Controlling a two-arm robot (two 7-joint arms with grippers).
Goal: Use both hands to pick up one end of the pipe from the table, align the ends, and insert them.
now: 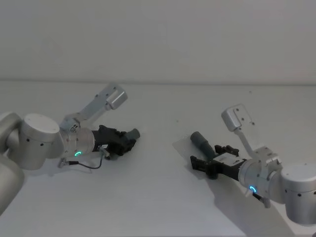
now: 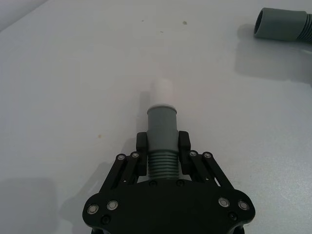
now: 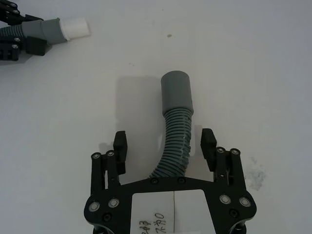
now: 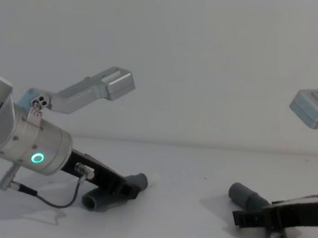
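Observation:
On the white table lie two dark grey pipe pieces. My left gripper is shut on the left piece where its ribbed part meets the cuff, and its narrow white tip sticks out past the fingers. In the head view that gripper rests low on the table at the left. My right gripper is open and straddles the ribbed middle of the other piece, with a gap on each side. This piece's wider grey cuff points toward the left gripper, about a gripper's length away.
The table's far edge meets a plain pale wall. A few small dark specks mark the surface. Each arm's silver wrist camera bracket rises above its gripper. The tabletop between the two pieces holds nothing.

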